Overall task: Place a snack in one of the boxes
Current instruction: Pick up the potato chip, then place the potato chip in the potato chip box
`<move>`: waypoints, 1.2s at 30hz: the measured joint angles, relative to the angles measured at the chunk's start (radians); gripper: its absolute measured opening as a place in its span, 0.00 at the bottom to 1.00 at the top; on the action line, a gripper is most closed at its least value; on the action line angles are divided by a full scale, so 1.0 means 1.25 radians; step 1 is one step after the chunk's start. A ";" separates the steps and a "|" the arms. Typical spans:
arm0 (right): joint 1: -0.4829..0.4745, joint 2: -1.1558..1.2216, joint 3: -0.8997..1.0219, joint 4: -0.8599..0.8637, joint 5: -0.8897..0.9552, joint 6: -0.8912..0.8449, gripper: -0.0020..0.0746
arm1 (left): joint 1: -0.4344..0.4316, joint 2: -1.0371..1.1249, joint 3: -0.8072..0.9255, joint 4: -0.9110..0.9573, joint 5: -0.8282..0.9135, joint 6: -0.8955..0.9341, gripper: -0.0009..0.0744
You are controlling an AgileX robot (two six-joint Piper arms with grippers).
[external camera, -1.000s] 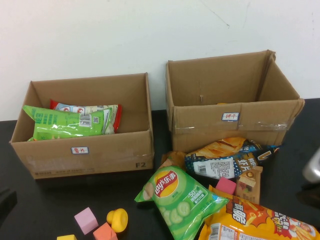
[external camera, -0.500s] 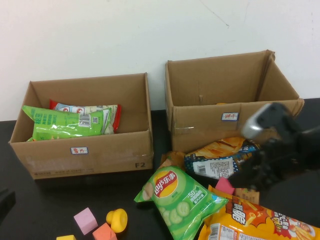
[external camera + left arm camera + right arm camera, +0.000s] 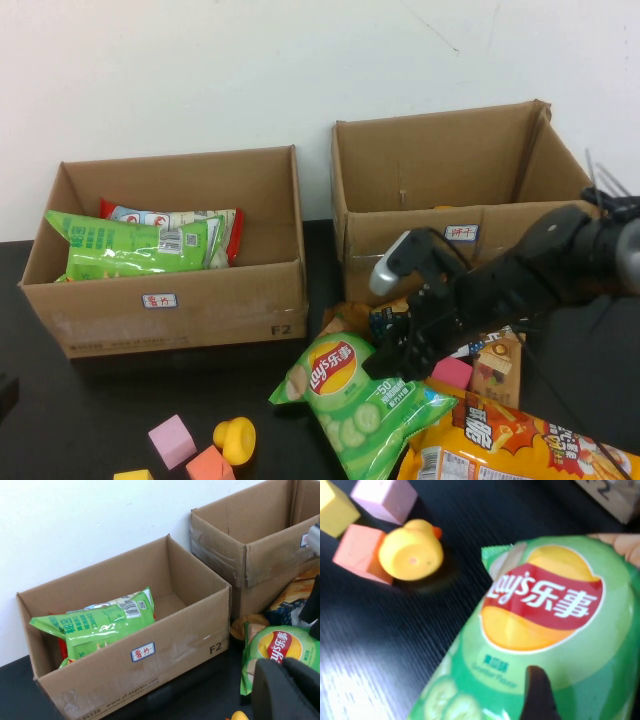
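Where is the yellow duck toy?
In the high view the yellow duck toy sits on the black table's near edge, robot's left of the green Lay's bag, to the right of the pink cube and the orange block.

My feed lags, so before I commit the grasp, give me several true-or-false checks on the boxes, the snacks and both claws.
1. The left cardboard box already holds a green snack bag. True.
2. The right claw hangs over the green Lay's chip bag. True.
3. The right cardboard box is piled to the brim with snacks. False: only a small yellowish bit shows above its front wall.
4. The yellow toy duck lies inside the left cardboard box. False: it sits on the black table beside the coloured blocks.
5. The left claw holds a snack. False: it holds nothing visible, parked near the left box.
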 joint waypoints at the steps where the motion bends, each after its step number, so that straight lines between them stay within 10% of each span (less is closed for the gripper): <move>1: 0.000 0.013 -0.007 0.000 0.000 0.002 0.58 | 0.000 0.000 0.000 0.000 0.001 0.000 0.01; 11: 0.000 0.083 -0.028 0.000 0.072 0.003 0.55 | 0.000 0.000 0.000 0.000 0.002 0.002 0.01; 21: 0.000 0.097 -0.048 0.007 0.117 0.002 0.08 | 0.000 0.000 0.000 -0.012 0.002 -0.005 0.01; 36: 0.000 -0.064 -0.166 0.089 0.311 -0.011 0.05 | 0.000 0.000 0.000 -0.015 0.002 -0.005 0.01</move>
